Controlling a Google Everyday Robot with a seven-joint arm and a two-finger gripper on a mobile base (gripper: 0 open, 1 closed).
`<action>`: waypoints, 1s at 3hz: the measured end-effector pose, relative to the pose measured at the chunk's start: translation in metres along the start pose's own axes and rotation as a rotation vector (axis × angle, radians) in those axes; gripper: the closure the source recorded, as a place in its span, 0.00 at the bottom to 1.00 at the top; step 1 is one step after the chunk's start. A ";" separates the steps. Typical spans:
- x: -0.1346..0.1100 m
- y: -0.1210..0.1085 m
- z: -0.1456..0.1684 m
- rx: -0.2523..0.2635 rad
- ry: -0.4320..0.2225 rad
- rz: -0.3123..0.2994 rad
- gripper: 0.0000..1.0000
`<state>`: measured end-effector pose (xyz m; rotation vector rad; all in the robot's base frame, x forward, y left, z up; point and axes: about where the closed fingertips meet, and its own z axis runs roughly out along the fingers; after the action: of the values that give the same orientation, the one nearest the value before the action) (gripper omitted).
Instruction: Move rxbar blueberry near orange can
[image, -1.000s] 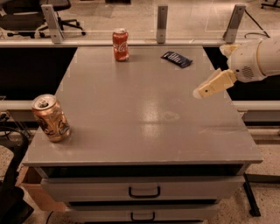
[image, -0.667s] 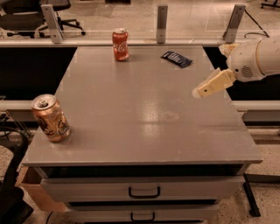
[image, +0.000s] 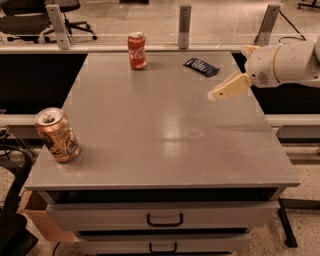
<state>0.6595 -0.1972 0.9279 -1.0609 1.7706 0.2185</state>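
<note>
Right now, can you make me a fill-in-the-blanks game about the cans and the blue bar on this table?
1. The orange can stands at the near ____ corner of the table.
2. The rxbar blueberry lies flat at the far side, to the right of the ____ Coca-Cola can.
3. The end effector hovers over the table's right side and holds ____.

Missing words: left; red; nothing.

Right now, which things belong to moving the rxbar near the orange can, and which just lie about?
Job: rxbar, far right; orange can, near left; gripper, above the table's right side.
Lying about: red can, far edge; drawers below.
</note>
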 end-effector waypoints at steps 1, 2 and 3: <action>0.002 -0.043 0.041 0.015 -0.098 0.007 0.00; 0.008 -0.077 0.077 0.006 -0.145 0.036 0.00; 0.010 -0.103 0.103 0.011 -0.162 0.087 0.00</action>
<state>0.8033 -0.2039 0.9038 -0.9329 1.6710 0.3382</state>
